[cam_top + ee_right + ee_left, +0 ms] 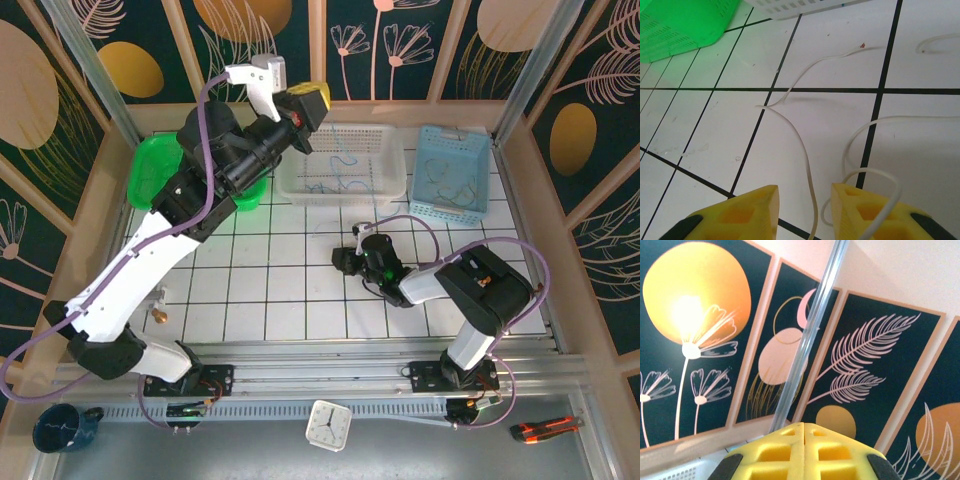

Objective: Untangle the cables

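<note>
A thin white cable [799, 140] lies on the gridded table and runs toward me between the fingers of my right gripper [805, 192]. The jaws stand apart and do not pinch it. A second white loop [875, 172] drapes over the right finger [860, 205]. From above, my right gripper [345, 262] sits low on the table's middle. More thin cables lie in the white basket [392, 182] and in the blue basket [428, 140]. My left gripper [312, 100] is raised over the back edge, and its yellow fingers [804, 426] are pressed together with a thin blue cable between them.
A green basket [160, 165] stands at the back left, and its corner [680, 25] is near the white basket. A small clock [328, 424], a dark mug [65, 428] and a cutter [545, 430] lie in front of the arm bases.
</note>
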Robot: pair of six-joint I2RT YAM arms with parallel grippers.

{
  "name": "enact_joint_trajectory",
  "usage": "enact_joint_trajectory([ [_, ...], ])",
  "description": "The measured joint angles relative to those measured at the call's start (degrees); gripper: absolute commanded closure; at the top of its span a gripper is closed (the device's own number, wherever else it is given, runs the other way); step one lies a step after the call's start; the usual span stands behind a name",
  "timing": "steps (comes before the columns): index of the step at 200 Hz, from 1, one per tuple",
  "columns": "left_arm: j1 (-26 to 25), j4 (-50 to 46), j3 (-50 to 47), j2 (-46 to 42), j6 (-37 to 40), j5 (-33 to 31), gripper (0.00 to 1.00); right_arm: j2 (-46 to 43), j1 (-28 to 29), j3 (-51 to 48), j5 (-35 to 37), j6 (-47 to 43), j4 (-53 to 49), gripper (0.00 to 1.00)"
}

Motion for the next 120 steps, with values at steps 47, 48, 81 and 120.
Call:
enact_joint_trajectory([
  [47,1.2,-1.7,5.9,4.3,2.6,-2.5,1.00,-0.4,0.0,-0.3,-0.3,0.5,0.2,0.58],
  [48,1.3,-1.7,6.0,4.4,2.6,-2.6,1.00,-0.5,0.0,-0.3,-0.3,0.6,0.2,0.58],
  [81,4.0,-1.9,7.0,7.5,3.3,-3.9,1.00,-4.3,0.0,-0.5,-0.5,1.2,-1.0,0.50],
  [120,7.5,-1.9,8.5,12.3,4.1,-5.6,1.00,-9.6,0.0,-0.9,-0.5,1.5,-2.4,0.47],
])
